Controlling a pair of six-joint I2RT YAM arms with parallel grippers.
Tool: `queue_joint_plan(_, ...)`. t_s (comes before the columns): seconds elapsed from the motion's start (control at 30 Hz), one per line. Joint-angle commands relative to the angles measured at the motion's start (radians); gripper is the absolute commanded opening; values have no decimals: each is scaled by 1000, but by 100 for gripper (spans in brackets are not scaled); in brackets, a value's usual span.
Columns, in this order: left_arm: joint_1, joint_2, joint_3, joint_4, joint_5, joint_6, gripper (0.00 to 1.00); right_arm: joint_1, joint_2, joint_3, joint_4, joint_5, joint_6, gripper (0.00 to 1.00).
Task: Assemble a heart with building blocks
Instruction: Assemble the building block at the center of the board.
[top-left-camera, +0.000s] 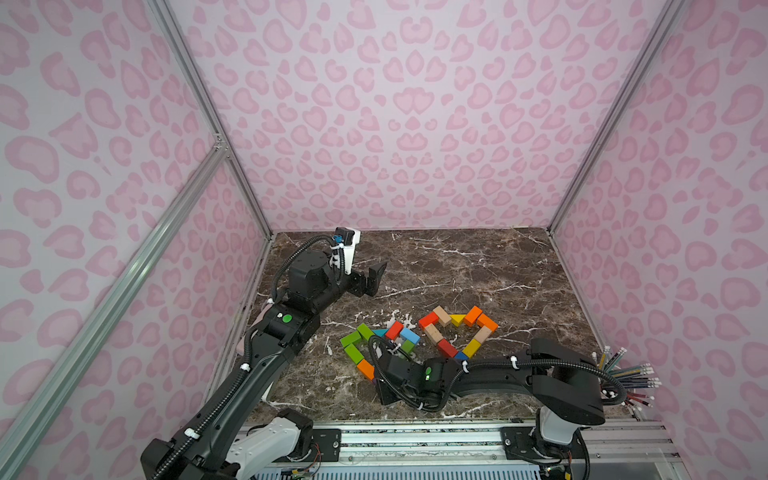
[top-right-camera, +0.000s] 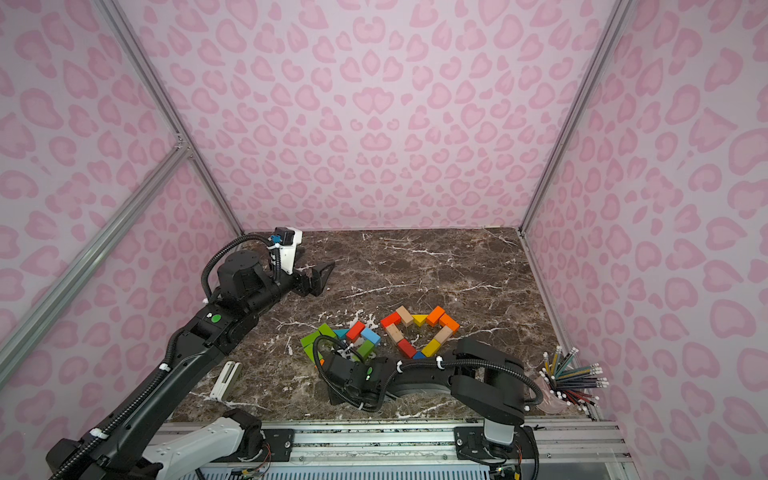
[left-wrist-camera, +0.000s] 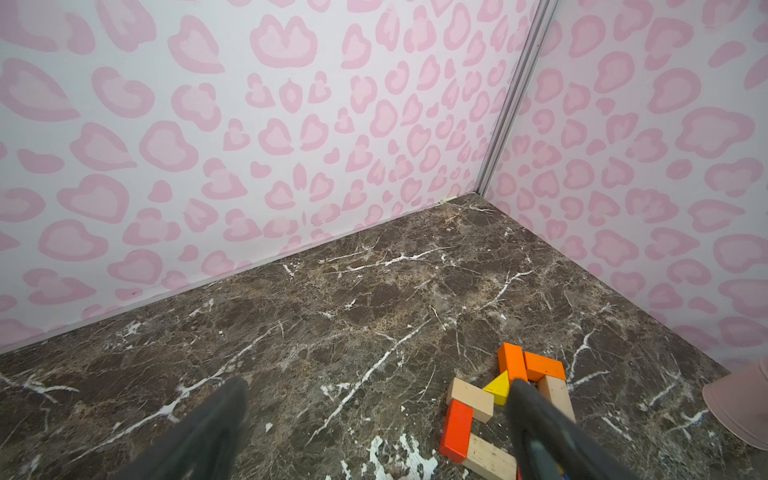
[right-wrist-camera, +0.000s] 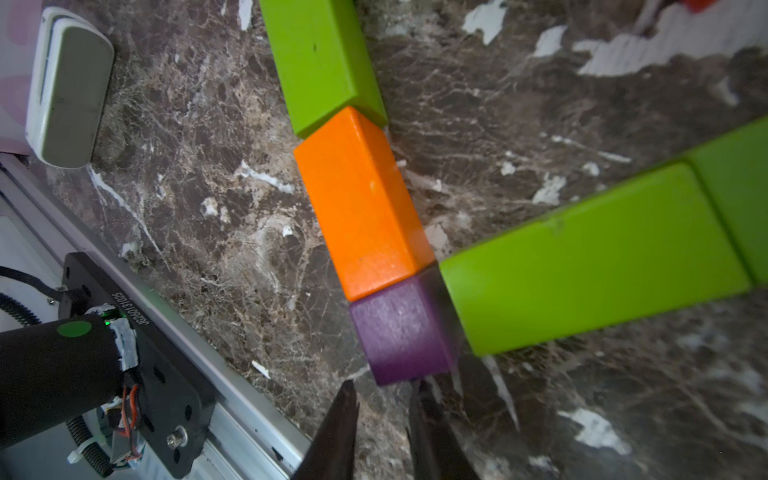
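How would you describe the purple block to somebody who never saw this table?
On the marble table lie two block outlines; take the one with green bricks, not the one with tan blocks. At its tip nearest the robot's base, an orange block and a long green brick meet at a small cube, just before the right gripper's fingers. No other visible block is purple.

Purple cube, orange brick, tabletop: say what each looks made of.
Purple cube: likely wood, matte stain; faint grain shows through.
Orange brick: probably painted wood, satin coat with small pale specks.
Tabletop: marble-look brown surface with white veins; real stone or printed laminate cannot be told.
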Motion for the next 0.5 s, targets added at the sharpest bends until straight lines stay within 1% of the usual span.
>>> queue_joint_plan(0.0, 2, 1, -1, 40, 4, -1, 99, 0, -25, -12, 39, -2, -33, 27)
queue_joint_plan(0.17, 2, 2, -2, 44, 3, -2, 99, -3, -74, -18, 1, 27, -95, 28)
queue_joint_plan(0.33, 2, 4, -7, 58, -8, -9, 98, -45, -136, -23, -35, 45, -204, 32)
queue_joint_plan(0.4, 2, 1, -16, 78, -25, -17, 98, -76, -170, -30, -36, 51, -250, 36)
queue_joint_plan(0.47, 2, -5, -28, 108, -56, -30, 97, -114, -202, -39, -29, 52, -294, 43)
